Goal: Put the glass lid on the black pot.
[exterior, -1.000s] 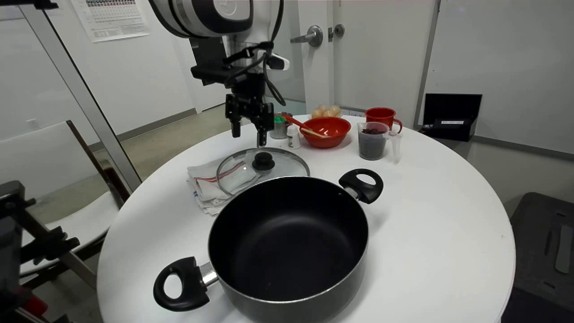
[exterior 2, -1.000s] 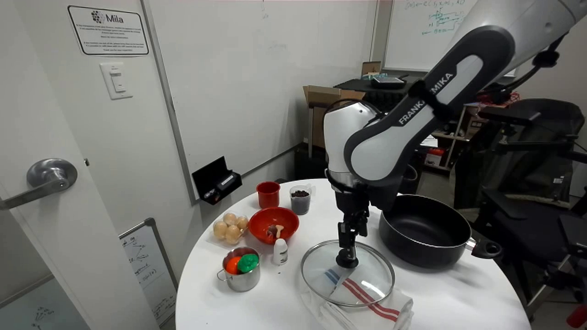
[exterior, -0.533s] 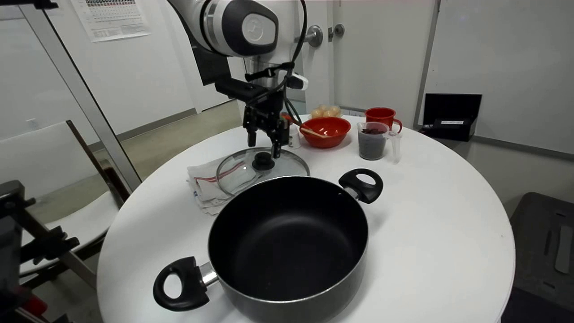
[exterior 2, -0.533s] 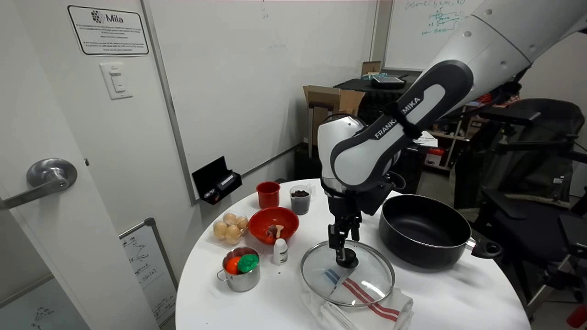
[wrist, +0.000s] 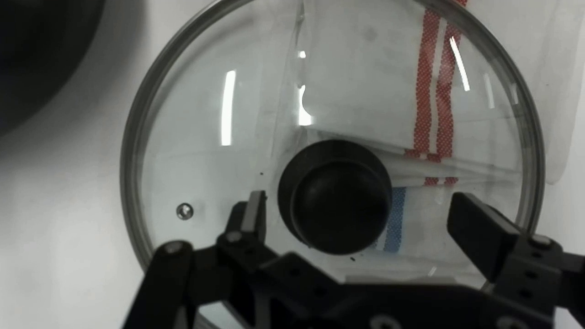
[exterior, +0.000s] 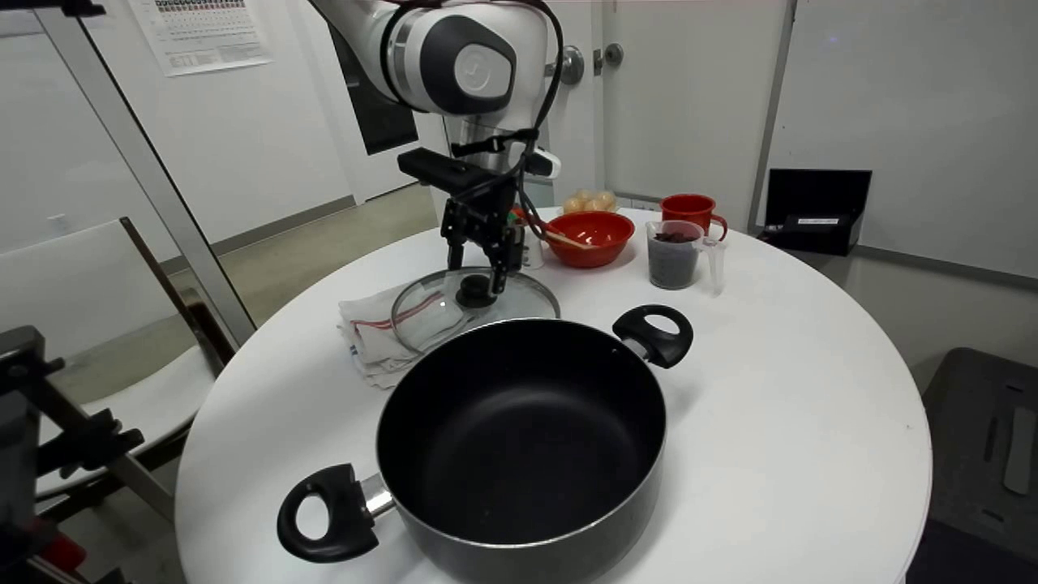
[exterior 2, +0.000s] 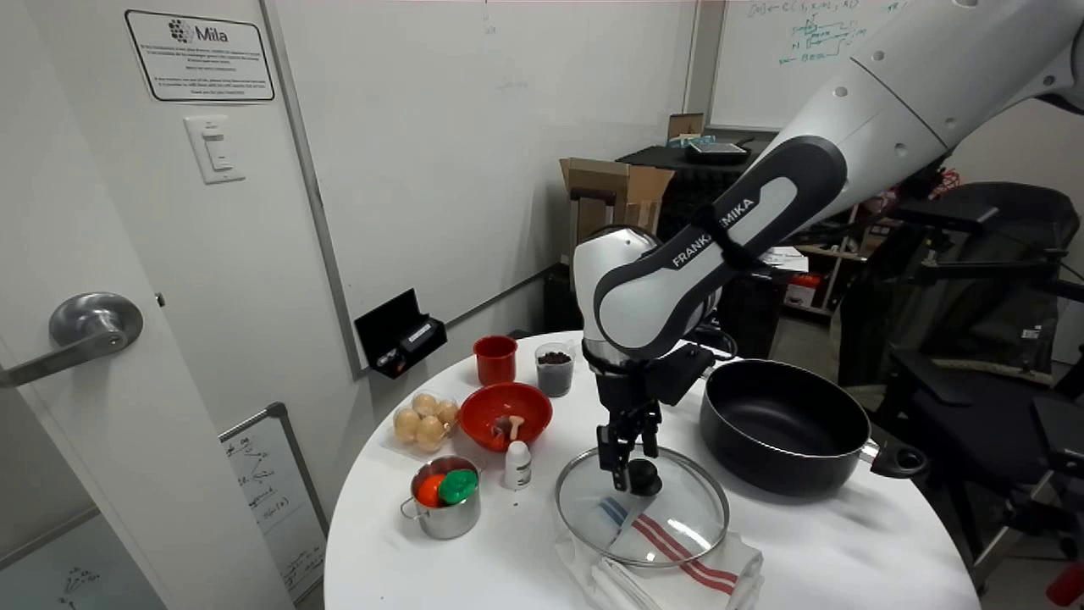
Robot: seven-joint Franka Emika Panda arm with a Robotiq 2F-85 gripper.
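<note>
Arm [exterior 2: 766, 207] bent, jaws spread apart, pointing down

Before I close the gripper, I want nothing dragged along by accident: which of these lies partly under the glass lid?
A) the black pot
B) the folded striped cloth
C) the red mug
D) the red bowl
B: the folded striped cloth shows through the glass lid in the wrist view and sticks out past it in both exterior views.
</note>
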